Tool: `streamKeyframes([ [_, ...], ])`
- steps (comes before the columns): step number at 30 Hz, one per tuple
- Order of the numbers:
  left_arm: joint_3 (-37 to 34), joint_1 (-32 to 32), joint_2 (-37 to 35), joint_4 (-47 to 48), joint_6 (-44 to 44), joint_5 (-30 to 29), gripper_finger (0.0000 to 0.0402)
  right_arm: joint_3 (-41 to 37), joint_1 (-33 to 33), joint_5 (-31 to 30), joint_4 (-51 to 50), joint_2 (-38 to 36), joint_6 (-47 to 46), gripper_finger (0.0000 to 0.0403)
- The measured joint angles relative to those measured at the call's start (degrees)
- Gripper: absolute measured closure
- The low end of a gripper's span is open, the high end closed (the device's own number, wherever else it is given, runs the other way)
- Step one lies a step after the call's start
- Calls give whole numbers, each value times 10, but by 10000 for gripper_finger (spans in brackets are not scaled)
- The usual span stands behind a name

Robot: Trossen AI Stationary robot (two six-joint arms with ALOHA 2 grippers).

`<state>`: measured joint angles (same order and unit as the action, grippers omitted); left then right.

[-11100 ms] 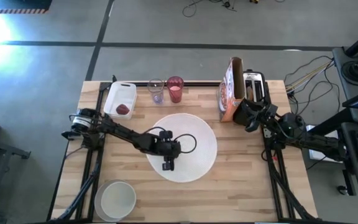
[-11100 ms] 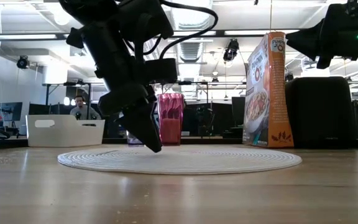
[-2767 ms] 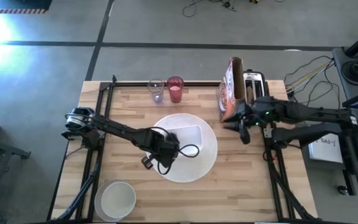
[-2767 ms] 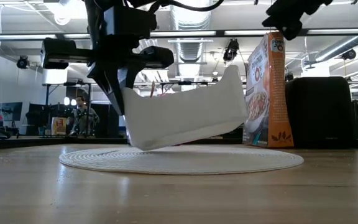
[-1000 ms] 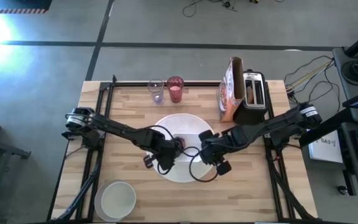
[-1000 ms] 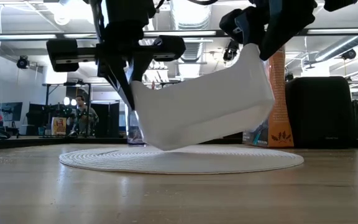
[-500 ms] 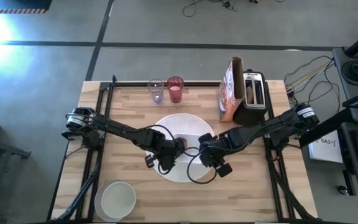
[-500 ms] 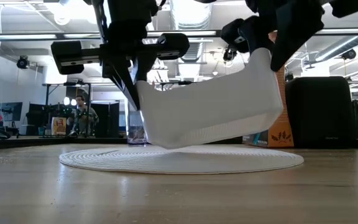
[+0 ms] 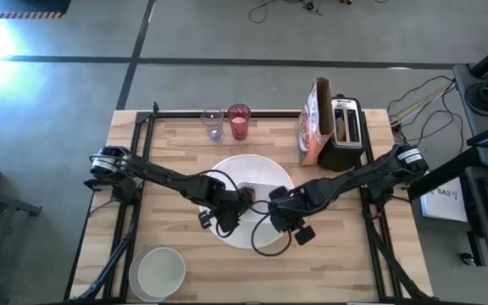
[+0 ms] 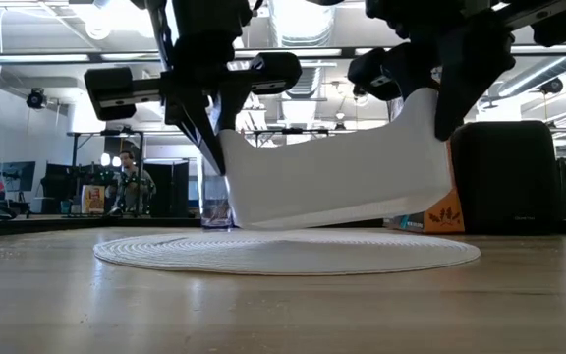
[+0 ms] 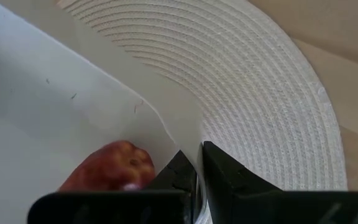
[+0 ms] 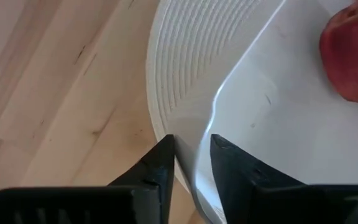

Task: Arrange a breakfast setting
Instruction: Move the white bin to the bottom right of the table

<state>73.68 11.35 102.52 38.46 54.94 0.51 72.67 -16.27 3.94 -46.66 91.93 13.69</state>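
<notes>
A white rectangular tub [image 10: 337, 167] hangs over the round white ribbed placemat [image 10: 293, 251], tilted with its right end higher. A small red fruit [image 11: 107, 169] lies inside it and also shows in the right wrist view [image 12: 353, 56]. My left gripper [image 9: 227, 206] is shut on the tub's left end. My right gripper [image 9: 282, 207] is closing on its right end. The placemat lies flat on the table's middle [image 9: 252, 165]. My left gripper pinches the tub's left end wall at its rim [image 11: 188, 146], one finger inside the tub and one outside. The fingers come from above, pointing down. The tub hangs clear of the placemat, its left end the lower. My right gripper straddles the tub's right end wall at its rim [image 12: 205, 140], one finger on each side of the wall. The fingers come from above, pointing down. That end [image 10: 425, 108] is the higher, clear of the placemat.
A pink-red tumbler [image 9: 239, 122] and a clear glass [image 9: 213, 124] stand at the far edge. A cereal box [image 9: 313, 123] and a black-and-silver toaster [image 9: 346, 127] stand far right. A white bowl [image 9: 159, 271] sits at the near left corner.
The tub has shifted a little toward the table's right with my left gripper holding it. Its right end has come down somewhat, so it now hangs less tilted, and its low left corner is a bit higher above the placemat.
</notes>
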Motion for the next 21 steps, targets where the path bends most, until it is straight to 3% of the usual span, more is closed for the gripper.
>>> streamKeyframes([
  [10,-3,0,0,-19,-29,0,396,-1,0,47,1,1,2,381],
  [21,-3,0,-2,-79,-96,-1,310,-2,0,51,4,1,-9,393],
])
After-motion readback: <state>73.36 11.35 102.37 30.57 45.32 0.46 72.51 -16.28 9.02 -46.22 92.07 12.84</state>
